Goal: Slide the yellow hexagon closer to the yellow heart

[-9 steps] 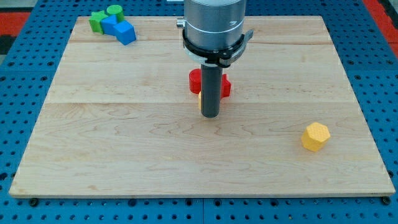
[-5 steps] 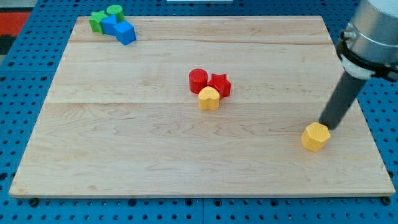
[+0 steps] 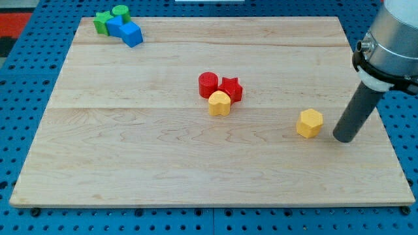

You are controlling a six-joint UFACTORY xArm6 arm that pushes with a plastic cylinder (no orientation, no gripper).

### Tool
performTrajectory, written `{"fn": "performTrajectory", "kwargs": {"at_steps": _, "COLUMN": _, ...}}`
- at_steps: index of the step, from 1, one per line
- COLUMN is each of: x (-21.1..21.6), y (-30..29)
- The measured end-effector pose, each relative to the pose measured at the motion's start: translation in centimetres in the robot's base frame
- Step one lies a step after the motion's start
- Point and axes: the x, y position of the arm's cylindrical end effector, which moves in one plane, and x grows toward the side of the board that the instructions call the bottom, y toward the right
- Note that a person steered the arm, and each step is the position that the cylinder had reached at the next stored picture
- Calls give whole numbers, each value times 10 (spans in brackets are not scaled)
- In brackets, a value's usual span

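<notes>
The yellow hexagon (image 3: 309,123) lies on the wooden board at the view's right. The yellow heart (image 3: 219,103) lies near the board's middle, touching a red cylinder (image 3: 208,84) and a red star (image 3: 230,89) just above it. My tip (image 3: 344,137) stands on the board a short way to the right of the hexagon and slightly lower, with a small gap between them. The hexagon is well to the right of the heart.
A green star (image 3: 101,21), a green cylinder (image 3: 120,12) and two blue blocks (image 3: 125,31) cluster at the board's top left corner. The board's right edge (image 3: 375,104) runs close behind my rod. Blue pegboard surrounds the board.
My tip swung from the board's middle to the right side. The yellow hexagon has slid up and to the left, toward the heart. My tip now stands to its right.
</notes>
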Motion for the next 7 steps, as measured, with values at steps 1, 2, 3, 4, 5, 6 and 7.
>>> {"fn": "performTrajectory", "kwargs": {"at_steps": 1, "x": -25, "y": -28}}
{"fn": "performTrajectory", "kwargs": {"at_steps": 2, "x": -28, "y": -67}}
{"fn": "performTrajectory", "kwargs": {"at_steps": 3, "x": -3, "y": -68}}
{"fn": "performTrajectory", "kwargs": {"at_steps": 4, "x": -25, "y": -108}}
{"fn": "performTrajectory", "kwargs": {"at_steps": 5, "x": -60, "y": -142}}
{"fn": "performTrajectory", "kwargs": {"at_steps": 6, "x": -52, "y": -160}}
{"fn": "performTrajectory", "kwargs": {"at_steps": 7, "x": -46, "y": -172}}
